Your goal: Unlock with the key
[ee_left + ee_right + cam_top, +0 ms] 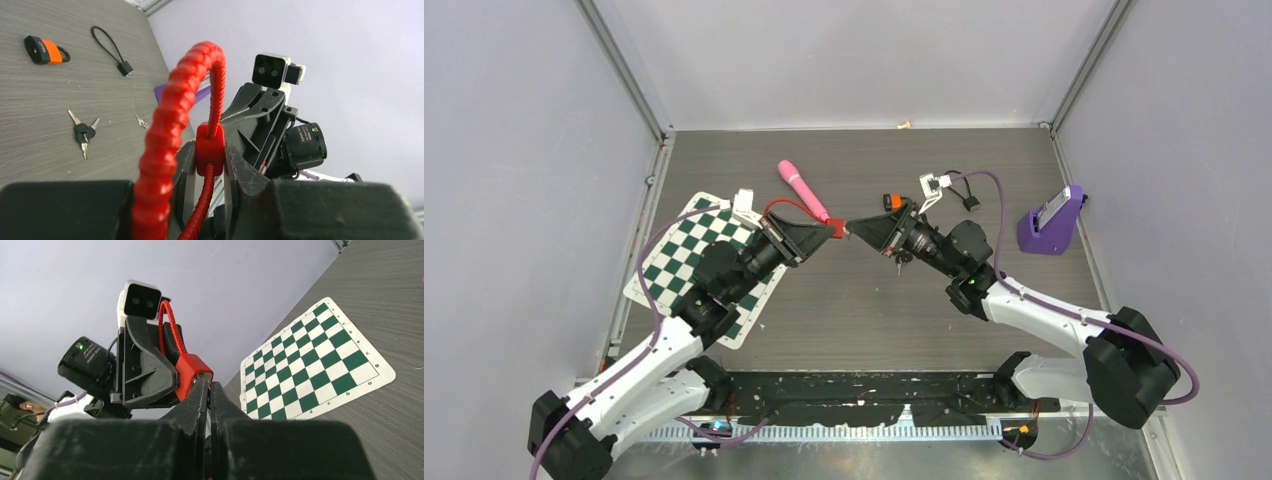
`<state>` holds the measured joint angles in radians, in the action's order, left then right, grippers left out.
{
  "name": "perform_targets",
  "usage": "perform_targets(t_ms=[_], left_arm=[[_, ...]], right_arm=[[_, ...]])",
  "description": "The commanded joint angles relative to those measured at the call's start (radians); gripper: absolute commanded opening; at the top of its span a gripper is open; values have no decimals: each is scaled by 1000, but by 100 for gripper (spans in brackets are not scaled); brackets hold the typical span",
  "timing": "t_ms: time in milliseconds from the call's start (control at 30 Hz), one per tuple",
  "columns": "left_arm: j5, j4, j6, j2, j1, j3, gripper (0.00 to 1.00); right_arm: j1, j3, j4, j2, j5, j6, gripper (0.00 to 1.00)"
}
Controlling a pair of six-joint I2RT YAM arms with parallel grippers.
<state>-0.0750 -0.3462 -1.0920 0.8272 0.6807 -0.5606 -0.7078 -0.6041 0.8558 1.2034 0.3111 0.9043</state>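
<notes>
The grey wooden desk (874, 320) stands between pale lavender walls. Above its middle the left claw (822, 233) pinches the red lock body (210, 150) by its two sides. In the top view the long axis of the body runs along the 9-to-3 line, and its free end points to 3 o'clock, at the right claw (860, 229). The red coiled cable (170, 125) arches back toward 9 o'clock. The right claw is pressed together, its tips touching the lock's end; if a key is between them I cannot tell. Black-headed keys (82, 132) lie on the desk.
</notes>
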Motion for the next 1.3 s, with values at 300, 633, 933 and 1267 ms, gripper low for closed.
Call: perform_targets(t_ms=[300, 633, 933, 1267], left_arm=[[-380, 64, -43, 36, -210, 2, 0], [-552, 117, -49, 119, -219, -103, 0], [-678, 148, -69, 188, -219, -172, 0], [-718, 155, -65, 201, -219, -201, 0]], right_arm=[[-30, -70, -362, -329, -19, -608, 55], [-147, 102, -360, -449, -74, -1252, 56], [-251, 138, -348, -408, -120, -1554, 51], [-315, 137, -311, -355, -208, -1650, 44]])
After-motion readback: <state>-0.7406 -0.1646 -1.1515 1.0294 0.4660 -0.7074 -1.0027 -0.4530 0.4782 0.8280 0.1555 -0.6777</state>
